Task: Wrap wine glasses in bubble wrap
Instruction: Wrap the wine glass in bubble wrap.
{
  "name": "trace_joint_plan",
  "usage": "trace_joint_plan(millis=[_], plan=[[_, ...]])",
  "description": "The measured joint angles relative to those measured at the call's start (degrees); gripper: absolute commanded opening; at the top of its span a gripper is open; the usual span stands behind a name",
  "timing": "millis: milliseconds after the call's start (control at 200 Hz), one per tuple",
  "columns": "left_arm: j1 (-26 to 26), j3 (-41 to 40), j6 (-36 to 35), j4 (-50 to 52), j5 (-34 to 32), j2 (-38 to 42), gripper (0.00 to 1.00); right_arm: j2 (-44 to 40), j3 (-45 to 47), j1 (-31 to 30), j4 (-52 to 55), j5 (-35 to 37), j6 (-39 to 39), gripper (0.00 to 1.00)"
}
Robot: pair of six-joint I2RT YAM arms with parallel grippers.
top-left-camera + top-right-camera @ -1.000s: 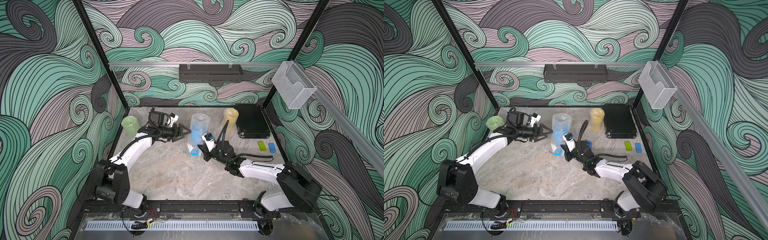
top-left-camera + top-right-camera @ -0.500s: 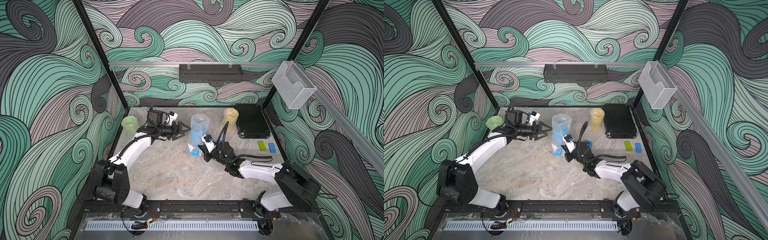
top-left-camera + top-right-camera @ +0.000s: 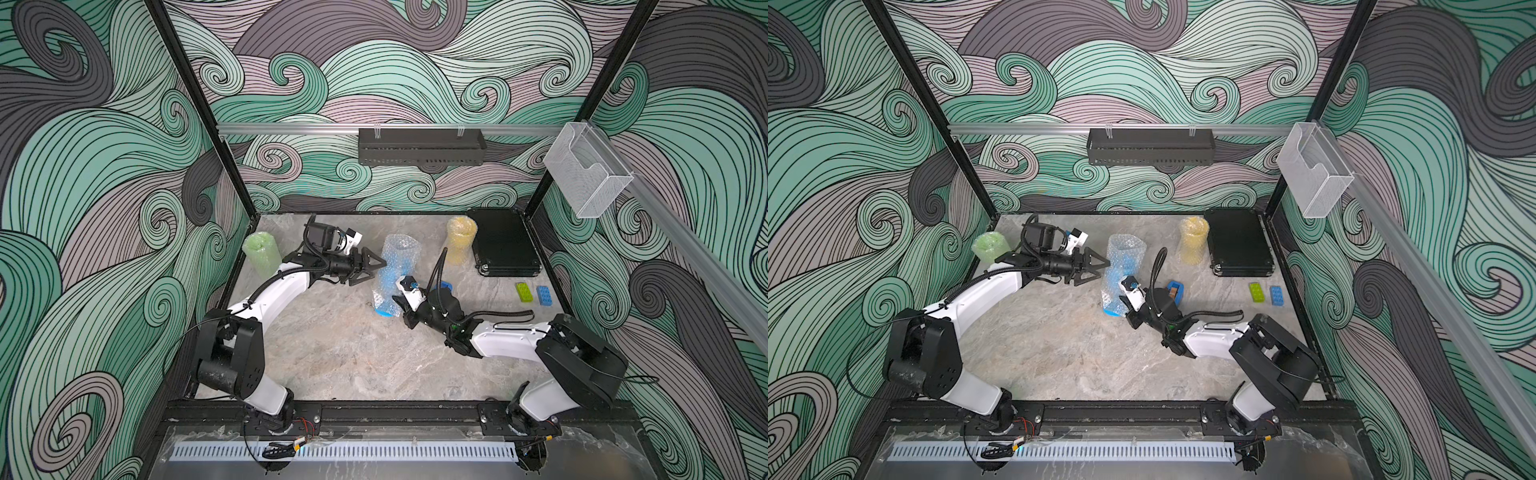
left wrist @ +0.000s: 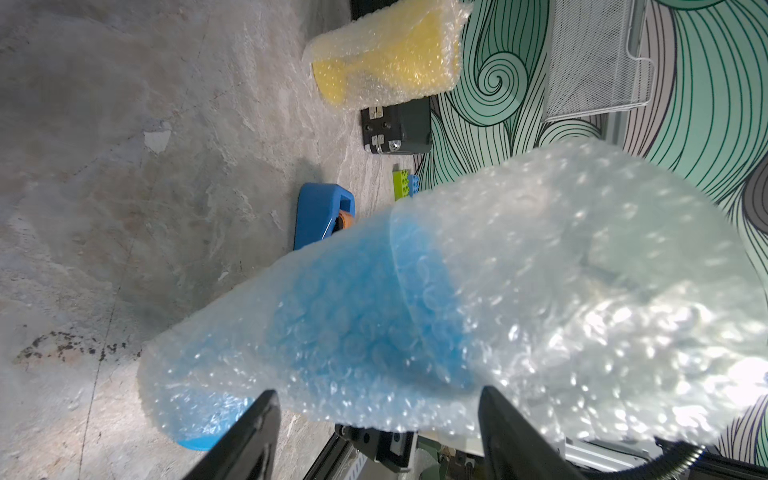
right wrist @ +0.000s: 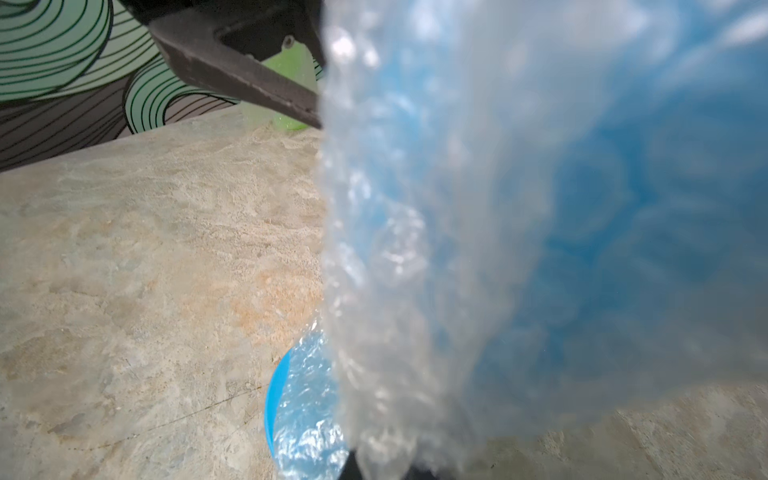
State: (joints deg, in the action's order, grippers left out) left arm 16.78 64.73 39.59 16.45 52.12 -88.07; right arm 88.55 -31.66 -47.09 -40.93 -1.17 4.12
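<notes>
A blue wine glass (image 3: 388,276) (image 3: 1115,276) leans in mid-table inside a loose tube of bubble wrap (image 3: 401,251) (image 4: 582,270); its foot (image 5: 299,407) rests on the table. My right gripper (image 3: 401,308) (image 5: 382,469) is shut on the wrap's lower edge. My left gripper (image 3: 376,268) (image 4: 378,390) is open, its fingers (image 4: 257,432) pointing from the left at the bundle near the bowl (image 4: 353,299), apart from it. A wrapped green wine glass (image 3: 261,253) stands far left. A wrapped yellow one (image 3: 460,245) (image 4: 386,54) stands at the back.
A blue tape dispenser (image 3: 1176,289) (image 4: 320,212) lies just behind my right wrist. A black case (image 3: 505,247) fills the back right corner, with a green brick (image 3: 524,293) and a blue brick (image 3: 543,295) in front of it. A wire basket (image 3: 586,178) hangs on the right rail.
My left gripper has edged a little closer to the wrapped blue glass, still open. My right gripper keeps its hold and has barely shifted.
</notes>
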Motion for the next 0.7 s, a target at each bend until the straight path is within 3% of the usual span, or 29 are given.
trace_joint_plan(millis=[340, 701], plan=[[-1.3, 0.0, 0.0, 0.4, -0.9, 2.2, 0.76, 0.2, 1.3, 0.0, -2.7, 1.4, 2.1, 0.00], [-0.8, 0.9, -0.3, 1.1, -1.6, -2.4, 0.73, 1.4, 1.6, -0.1, -3.3, 1.4, 4.0, 0.00]])
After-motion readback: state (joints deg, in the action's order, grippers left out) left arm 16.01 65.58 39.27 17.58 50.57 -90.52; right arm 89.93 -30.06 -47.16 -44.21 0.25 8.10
